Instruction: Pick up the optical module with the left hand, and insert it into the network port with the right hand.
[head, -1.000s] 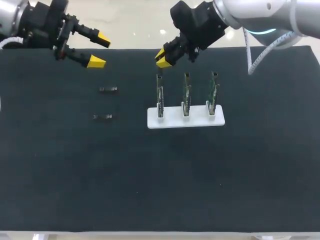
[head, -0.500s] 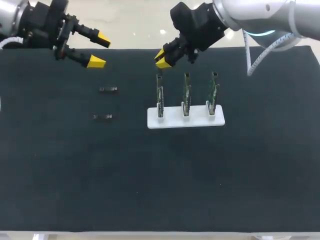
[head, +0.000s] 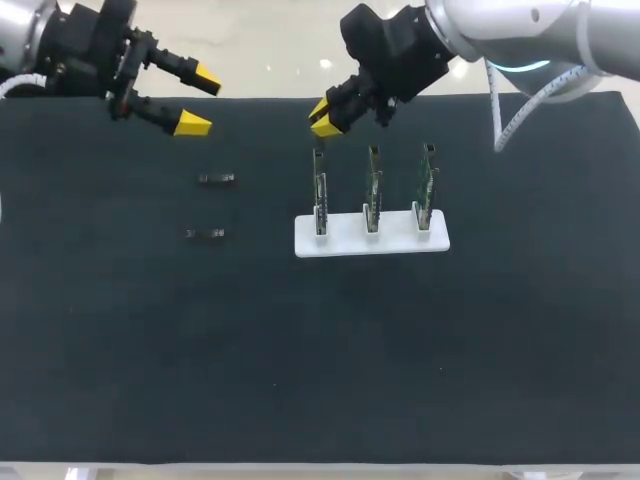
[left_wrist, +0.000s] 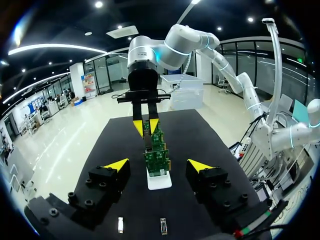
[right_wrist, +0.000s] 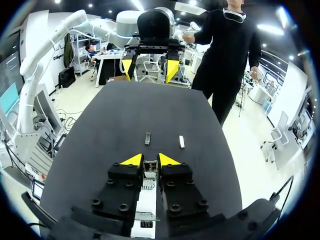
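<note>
Looking down the table, I see the far optical module (head: 217, 179) and the near optical module (head: 205, 234) lying flat on the black mat (head: 300, 380) at the left. Neither is lifted, but by my reckoning the pickup of another module is already done. The left gripper (head: 198, 100) hangs over the far left edge with its jaws spread wide, holding nothing and well apart from both modules. Open like that, it looks ready to drop onto one. To the right, a white holder (head: 340, 240) keeps three circuit boards upright, presumably so their ports face up for insertion. The right gripper (head: 325, 115) sits right over the top of the left board (head: 319, 195), about what looks like the network port (right_wrist: 148, 169). Whether it grips anything there I cannot tell.
</note>
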